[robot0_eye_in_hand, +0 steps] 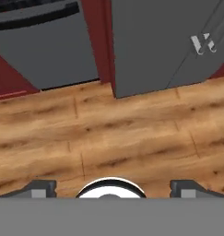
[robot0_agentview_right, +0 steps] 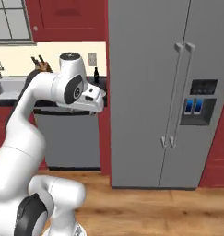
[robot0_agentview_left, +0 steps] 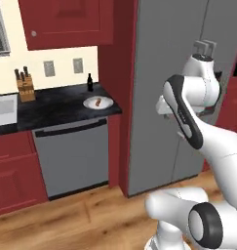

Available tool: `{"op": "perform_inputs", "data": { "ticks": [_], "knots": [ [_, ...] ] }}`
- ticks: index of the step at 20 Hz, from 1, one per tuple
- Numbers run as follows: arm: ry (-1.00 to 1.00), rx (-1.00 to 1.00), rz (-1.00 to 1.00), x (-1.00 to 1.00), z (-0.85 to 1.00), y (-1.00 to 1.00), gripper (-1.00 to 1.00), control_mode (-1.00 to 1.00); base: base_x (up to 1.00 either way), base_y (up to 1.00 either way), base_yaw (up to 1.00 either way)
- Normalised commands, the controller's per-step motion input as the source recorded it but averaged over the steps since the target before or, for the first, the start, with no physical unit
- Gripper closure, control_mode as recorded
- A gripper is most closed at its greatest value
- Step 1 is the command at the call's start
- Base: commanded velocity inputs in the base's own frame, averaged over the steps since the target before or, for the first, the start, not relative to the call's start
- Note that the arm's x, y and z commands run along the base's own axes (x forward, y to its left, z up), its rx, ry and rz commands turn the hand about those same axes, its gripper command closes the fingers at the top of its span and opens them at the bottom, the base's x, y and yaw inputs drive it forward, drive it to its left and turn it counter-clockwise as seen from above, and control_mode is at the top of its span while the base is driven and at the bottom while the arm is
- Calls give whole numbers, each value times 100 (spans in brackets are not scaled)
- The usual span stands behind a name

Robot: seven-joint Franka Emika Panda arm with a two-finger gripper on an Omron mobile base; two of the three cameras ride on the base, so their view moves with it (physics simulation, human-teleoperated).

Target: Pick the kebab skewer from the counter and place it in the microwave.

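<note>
One kebab skewer (robot0_agentview_left: 98,102) on one white plate (robot0_agentview_left: 108,103) | one dark bottle (robot0_agentview_left: 89,82) on desk (robot0_agentview_left: 56,102) | hand (robot0_eye_in_hand: 113,188) fingers apart, empty, above wood floor (robot0_eye_in_hand: 109,133)

The counter (robot0_agentview_left: 56,105) is black with faint marbling, over red cabinet fronts (robot0_agentview_left: 15,171). A white plate (robot0_agentview_left: 98,102) carries the reddish-brown and orange kebab skewer (robot0_agentview_left: 98,102). The fridge (robot0_agentview_right: 164,92) and dishwasher (robot0_agentview_left: 73,156) are flat grey, the floor (robot0_eye_in_hand: 109,138) warm grained wood, the knife block (robot0_agentview_left: 26,90) tan.
</note>
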Motion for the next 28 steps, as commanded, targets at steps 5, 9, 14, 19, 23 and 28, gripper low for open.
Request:
{"op": "perform_inputs", "data": {
  "ticks": [5,9,14,19,23,28],
  "knots": [
    [0,0,0,0,0,0,-100,100,78,100,32],
    [0,0,0,0,0,0,-100,100,97,44,3],
    [0,0,0,0,0,0,-100,100,100,7,-9],
    [0,0,0,0,0,0,-100,100,96,0,-11],
    [0,0,0,0,0,0,-100,100,41,0,-11],
    [2,0,-5,0,-20,-13,-100,-100,14,-14,-12]
  ]
}}
